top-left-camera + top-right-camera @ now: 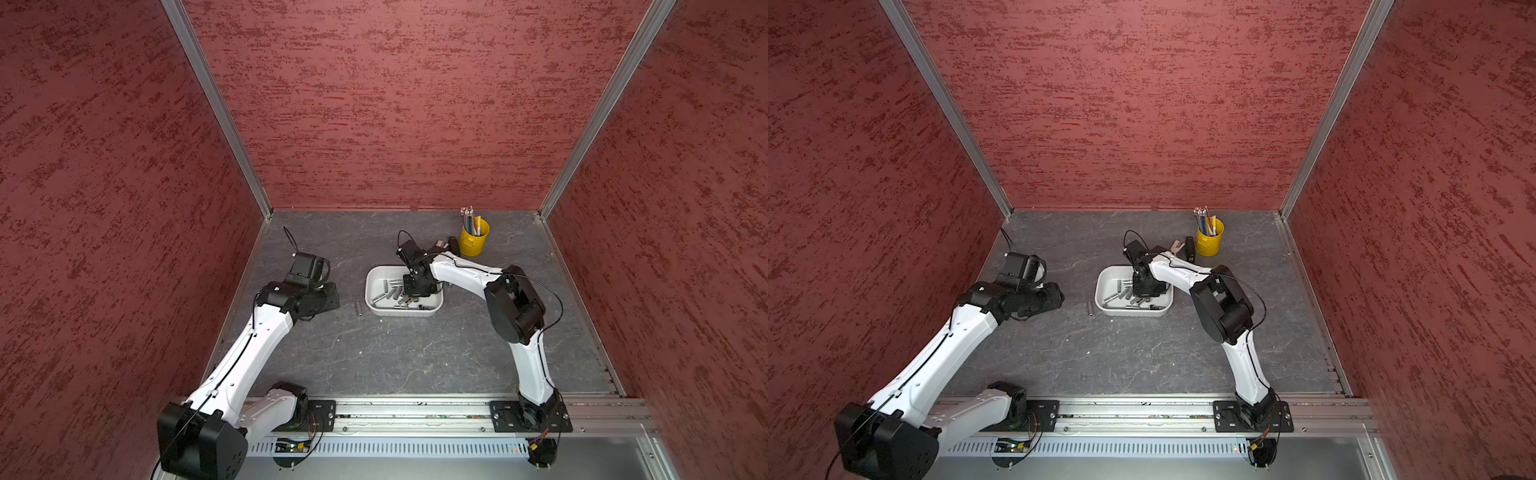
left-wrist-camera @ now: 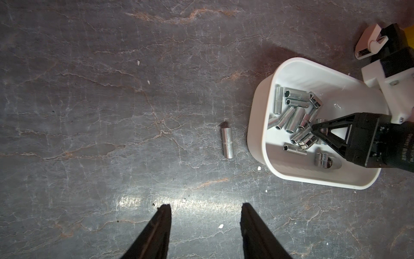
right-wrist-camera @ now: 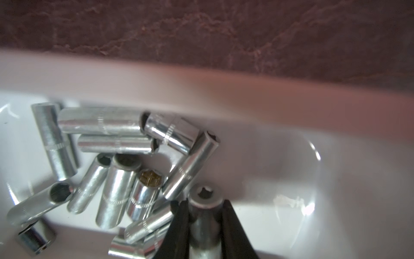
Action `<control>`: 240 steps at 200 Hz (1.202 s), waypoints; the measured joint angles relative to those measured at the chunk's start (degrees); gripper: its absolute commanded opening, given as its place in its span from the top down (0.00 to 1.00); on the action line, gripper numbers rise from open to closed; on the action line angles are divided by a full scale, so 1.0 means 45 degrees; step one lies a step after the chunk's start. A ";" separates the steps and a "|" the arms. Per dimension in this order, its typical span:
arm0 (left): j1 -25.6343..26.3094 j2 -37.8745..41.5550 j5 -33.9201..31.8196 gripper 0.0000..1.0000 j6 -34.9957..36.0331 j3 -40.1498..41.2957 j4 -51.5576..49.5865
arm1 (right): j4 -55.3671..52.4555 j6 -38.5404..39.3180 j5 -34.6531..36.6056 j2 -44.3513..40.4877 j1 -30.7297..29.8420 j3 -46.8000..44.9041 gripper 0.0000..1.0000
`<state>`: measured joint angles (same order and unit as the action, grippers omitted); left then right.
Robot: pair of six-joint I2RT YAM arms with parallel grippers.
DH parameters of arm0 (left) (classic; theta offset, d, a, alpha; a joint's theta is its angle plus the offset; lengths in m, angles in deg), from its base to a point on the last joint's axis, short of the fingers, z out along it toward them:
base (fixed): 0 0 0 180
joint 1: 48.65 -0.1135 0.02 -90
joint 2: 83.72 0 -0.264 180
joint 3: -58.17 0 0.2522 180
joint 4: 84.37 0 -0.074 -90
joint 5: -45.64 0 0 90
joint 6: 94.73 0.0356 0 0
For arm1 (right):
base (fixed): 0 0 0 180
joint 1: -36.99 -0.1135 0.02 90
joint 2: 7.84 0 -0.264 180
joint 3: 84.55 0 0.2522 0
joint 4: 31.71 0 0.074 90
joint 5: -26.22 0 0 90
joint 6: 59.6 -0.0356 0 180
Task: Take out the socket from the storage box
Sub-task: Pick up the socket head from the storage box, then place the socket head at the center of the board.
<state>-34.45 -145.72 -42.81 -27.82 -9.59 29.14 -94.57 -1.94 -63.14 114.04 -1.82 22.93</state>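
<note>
The storage box (image 1: 367, 291) (image 1: 1097, 291) (image 2: 253, 125) is a shallow white tub in the middle of the table, with several silver sockets (image 2: 293, 116) (image 3: 116, 183) piled inside. My right gripper (image 1: 409, 297) (image 1: 1140, 296) (image 2: 313, 130) (image 3: 205, 203) reaches down into the box. Its two black fingers press on both sides of one upright-looking socket (image 3: 205, 197), shut on it. One more socket (image 1: 358, 308) (image 1: 1090, 308) (image 2: 227, 143) lies on the table just left of the box. My left gripper (image 2: 206, 207) (image 1: 332, 295) hovers open over bare table left of that socket, holding nothing.
A yellow bucket of pencils (image 1: 474, 239) (image 1: 1209, 240) stands at the back right. A small white-and-black object (image 2: 367, 44) (image 1: 1179, 247) lies between the bucket and the box. Red walls close in three sides, and a metal rail (image 1: 415, 409) runs along the front.
</note>
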 measured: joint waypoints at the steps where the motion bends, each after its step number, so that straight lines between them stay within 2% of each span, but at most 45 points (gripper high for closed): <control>1: 0.0000 0.0000 0.0005 0.47 0.0000 0.0000 0.0000 | -0.0015 0.0005 0.0000 -0.0034 0.0000 0.0000 0.81; 93: 0.0073 -0.0131 -0.0034 0.47 0.0000 0.0015 0.0000 | -0.0345 0.0350 0.0019 -0.2676 0.0486 -0.0068 0.81; 171: 0.0136 -0.0223 -0.0034 0.47 0.0000 0.0015 0.0000 | -0.0199 0.1088 0.0121 -0.4886 0.3288 -0.2997 0.81; 209: 0.0136 -0.0228 -0.0034 0.47 0.0000 0.0015 0.0000 | 0.0267 0.1370 0.0024 -0.4964 0.4537 -0.4274 0.80; 240: 0.0151 -0.0267 -0.0034 0.47 0.0000 0.0015 0.0000 | 0.0631 0.1530 -0.0063 -0.4585 0.4770 -0.4464 0.80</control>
<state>-33.77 -146.92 -42.97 -27.82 -9.52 29.14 -91.73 4.95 -63.42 93.41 19.65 2.84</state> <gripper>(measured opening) 0.527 0.231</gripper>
